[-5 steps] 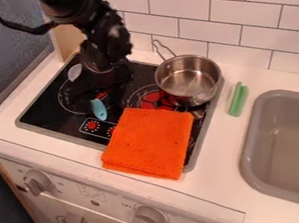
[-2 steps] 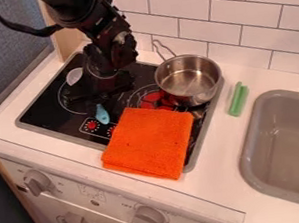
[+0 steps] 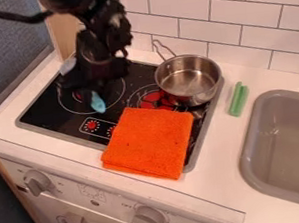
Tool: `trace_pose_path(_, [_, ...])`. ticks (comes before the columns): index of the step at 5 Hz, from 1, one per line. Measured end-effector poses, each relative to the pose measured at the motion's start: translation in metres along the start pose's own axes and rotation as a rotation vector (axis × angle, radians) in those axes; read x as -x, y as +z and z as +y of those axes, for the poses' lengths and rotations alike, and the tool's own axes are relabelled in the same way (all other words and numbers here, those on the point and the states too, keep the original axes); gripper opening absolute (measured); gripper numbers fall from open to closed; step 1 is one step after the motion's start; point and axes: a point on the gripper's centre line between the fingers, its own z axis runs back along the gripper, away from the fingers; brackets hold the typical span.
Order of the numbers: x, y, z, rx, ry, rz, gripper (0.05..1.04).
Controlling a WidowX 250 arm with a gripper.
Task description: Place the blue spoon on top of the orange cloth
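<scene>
Hanging over the left part of the black stovetop [image 3: 31, 115] in the camera view, the gripper [image 3: 84, 85] is being kept closed on the blue spoon [image 3: 98, 103]. The spoon's middle is being covered by the gripper; a blue end is being left visible below it, pointing toward the front controls, and a pale end above it, toward the upper left. Whether the stovetop is being touched by the spoon cannot be told. The orange cloth [image 3: 149, 142] is being overlapped by no part of the spoon that can be seen; the blue end is being held near its upper left corner, apart from it.

The cloth is being supported by the stovetop, and the front rim is being crossed by it. A metal pot [image 3: 188, 79] is being supported at the upper right, its handle being pointed toward the tiled wall [image 3: 228, 7]. A green object [image 3: 238, 99] is being held up by the counter [image 3: 213, 149], between stovetop and sink [image 3: 252, 138].
</scene>
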Motion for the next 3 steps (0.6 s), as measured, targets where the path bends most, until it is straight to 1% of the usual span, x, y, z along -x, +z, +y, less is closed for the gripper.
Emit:
trace_pose_path(1, [-0.023, 0.019, -0.003, 0.018, 0.018, -0.062, 0.324])
trace_pose_path(2, [-0.031, 0.048, -0.007, 0.043, 0.026, -0.116, 0.324])
trace_pose_path(3, [-0.018, 0.081, -0.016, 0.102, 0.059, -0.108, 0.324])
